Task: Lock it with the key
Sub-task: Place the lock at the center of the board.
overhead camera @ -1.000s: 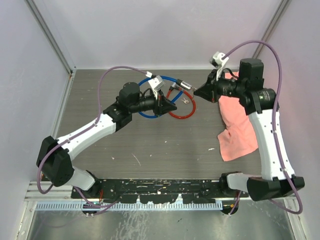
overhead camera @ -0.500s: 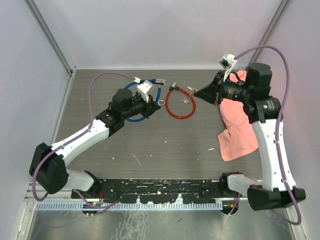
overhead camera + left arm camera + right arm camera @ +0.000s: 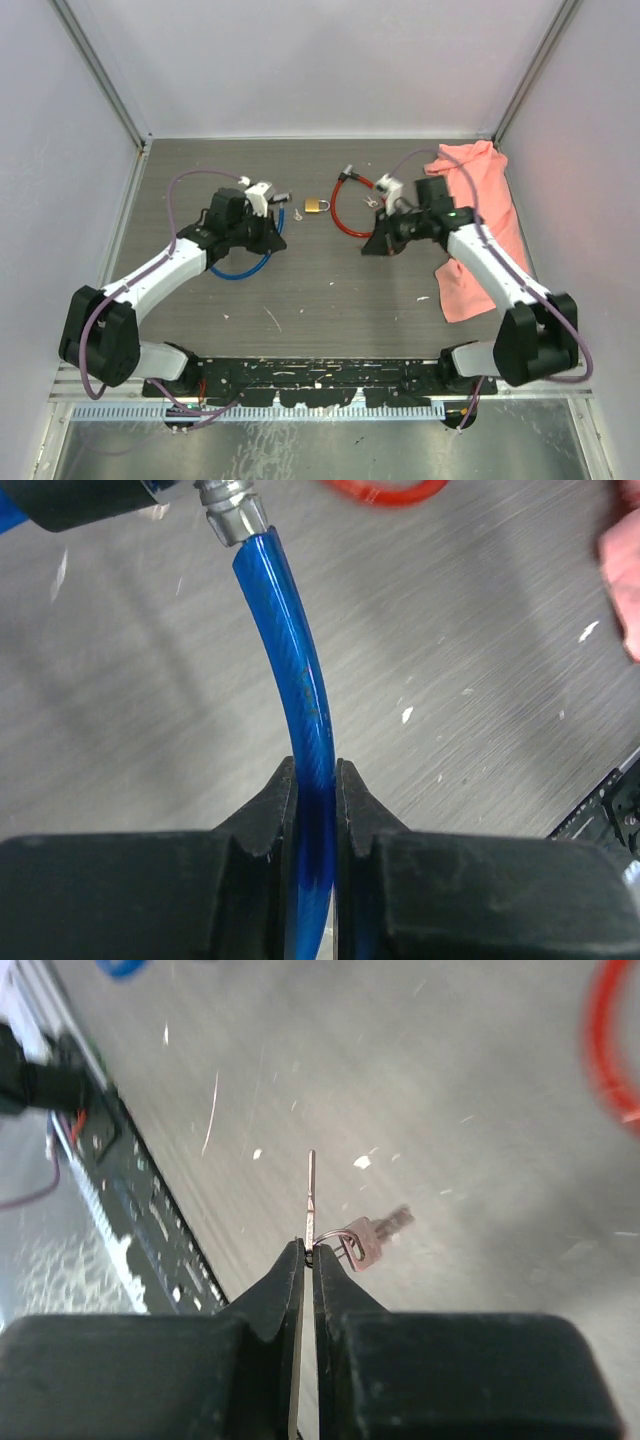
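A brass padlock (image 3: 315,205) lies on the table between the arms, free of both grippers. My left gripper (image 3: 268,238) is shut on a blue cable (image 3: 236,270), left of the padlock. In the left wrist view the blue cable (image 3: 298,680) runs up from between the left gripper's tips (image 3: 315,778) to a metal end fitting (image 3: 236,520). My right gripper (image 3: 377,246) is low over the table, right of the padlock. In the right wrist view the right gripper (image 3: 307,1252) is shut on a key (image 3: 311,1185) seen edge-on, and a second key (image 3: 368,1239) dangles from the ring.
A red cable loop (image 3: 352,220) lies just right of the padlock, behind the right gripper. A pink cloth (image 3: 480,240) covers the table's right side under the right arm. Walls enclose the table on the left, back and right.
My left gripper drew back to the left and nearer with the blue cable. The padlock now lies alone on the table. My right arm came down and nearer, now low beside the red loop.
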You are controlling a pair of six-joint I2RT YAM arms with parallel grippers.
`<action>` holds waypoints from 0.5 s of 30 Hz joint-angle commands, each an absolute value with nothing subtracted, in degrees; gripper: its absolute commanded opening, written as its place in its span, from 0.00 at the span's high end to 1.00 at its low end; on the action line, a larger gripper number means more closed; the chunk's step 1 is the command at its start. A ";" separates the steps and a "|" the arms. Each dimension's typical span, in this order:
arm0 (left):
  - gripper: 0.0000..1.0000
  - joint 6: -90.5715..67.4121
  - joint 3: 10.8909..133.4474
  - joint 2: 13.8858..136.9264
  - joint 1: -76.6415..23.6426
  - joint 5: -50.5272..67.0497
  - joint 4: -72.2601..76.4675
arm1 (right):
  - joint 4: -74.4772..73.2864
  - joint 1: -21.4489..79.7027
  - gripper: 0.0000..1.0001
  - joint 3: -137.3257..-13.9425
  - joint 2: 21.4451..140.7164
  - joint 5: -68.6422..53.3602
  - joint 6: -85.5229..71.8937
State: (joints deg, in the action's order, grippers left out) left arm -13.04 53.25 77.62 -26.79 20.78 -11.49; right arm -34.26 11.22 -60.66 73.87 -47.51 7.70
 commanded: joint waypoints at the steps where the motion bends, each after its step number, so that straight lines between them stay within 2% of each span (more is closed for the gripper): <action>1: 1.00 -22.97 49.29 78.63 -24.63 20.05 -15.39 | -23.00 22.68 0.95 -56.54 77.91 -44.28 4.14; 8: 1.00 -28.00 46.69 84.86 -24.18 13.35 -14.07 | -17.15 33.48 0.93 -65.77 98.05 -39.40 0.33; 9: 0.98 -28.14 46.54 84.98 -24.11 12.12 -14.03 | -16.66 35.01 0.92 -67.26 100.16 -38.78 0.01; 12: 0.79 -28.70 45.90 83.72 -23.40 7.15 -14.07 | -16.87 37.07 0.89 -71.90 107.03 -38.75 -0.81; 15: 0.78 -28.61 44.75 81.12 -22.19 6.30 -13.02 | -17.21 38.07 0.89 -75.15 110.81 -38.27 -0.58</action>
State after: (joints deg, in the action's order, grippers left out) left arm -27.64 45.39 85.69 -23.79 10.57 -16.69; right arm -20.16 36.71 -70.11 108.66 -39.72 0.23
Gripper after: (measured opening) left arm 0.215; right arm 0.109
